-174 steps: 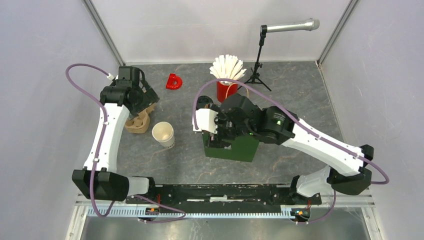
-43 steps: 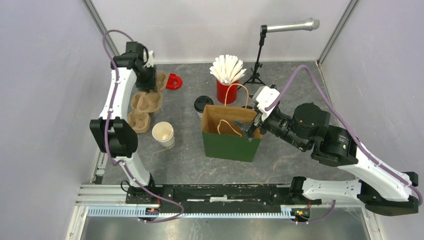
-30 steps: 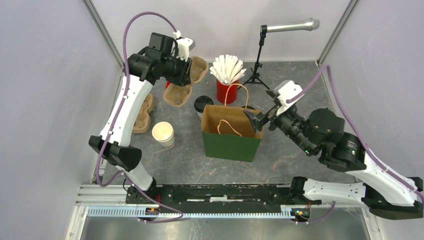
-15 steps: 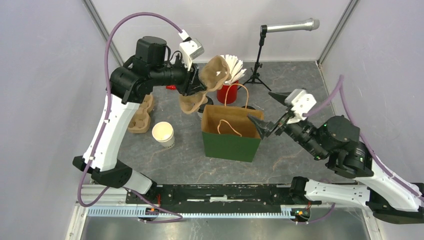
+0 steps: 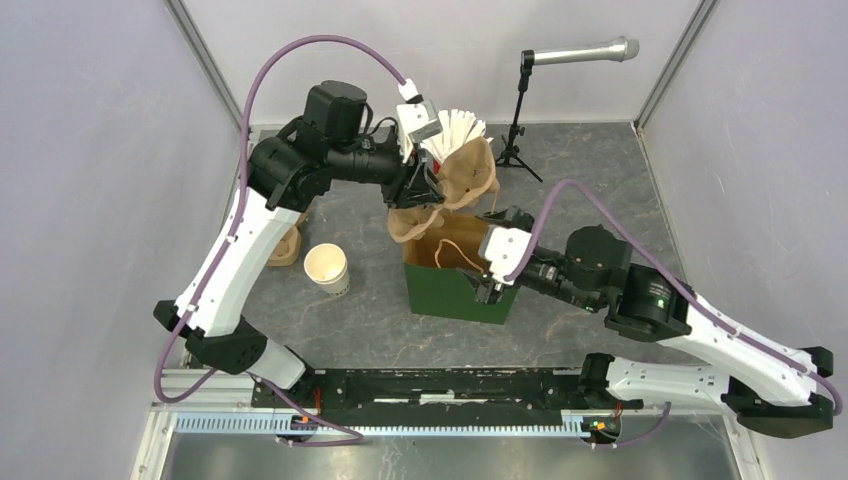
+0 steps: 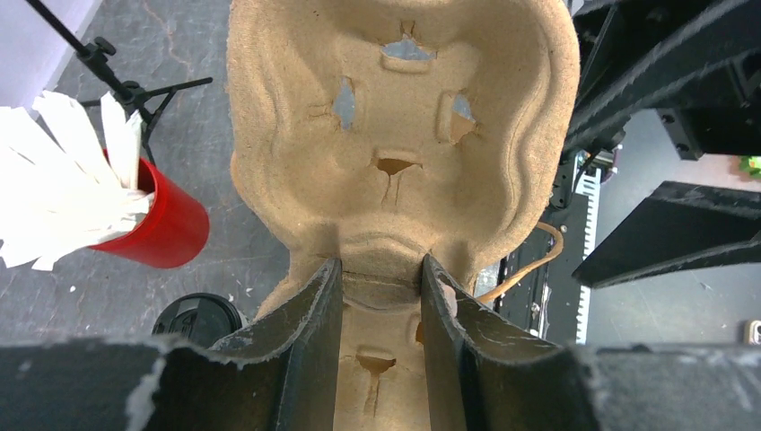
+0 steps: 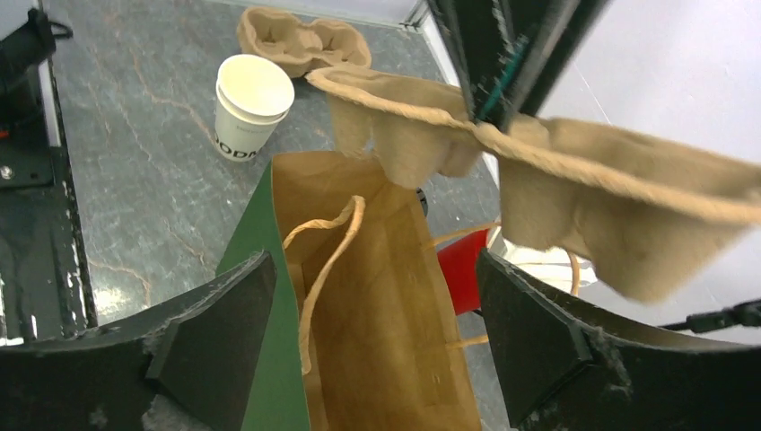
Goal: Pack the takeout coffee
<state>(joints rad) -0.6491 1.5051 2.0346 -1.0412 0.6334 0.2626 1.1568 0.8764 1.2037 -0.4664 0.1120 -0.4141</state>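
Observation:
Two takeout coffee cups (image 5: 326, 267), one nested in the other, white with a cream inside and no lid on them, stand on the table left of the green paper bag (image 5: 455, 298); the right wrist view shows the cups (image 7: 251, 103) too. A black lid (image 6: 193, 319) lies on the table near the red cup. My left gripper (image 5: 425, 187) is shut on the middle ridge of a brown pulp carrier (image 5: 470, 175), holding it tilted just above the bag's mouth. In the left wrist view the gripper (image 6: 377, 278) pinches the carrier (image 6: 395, 117). My right gripper (image 5: 487, 287) is open, its fingers either side of the bag's (image 7: 269, 269) open end.
A red cup of white sticks (image 5: 455, 128) stands behind the bag, close to the carrier. More pulp carriers (image 5: 283, 245) lie at the left by the wall. A microphone stand (image 5: 515, 130) is at the back right.
My left arm has swung the carrier rightward from the back left until it hangs over the bag. My right gripper has come in from the right to the bag's open end.

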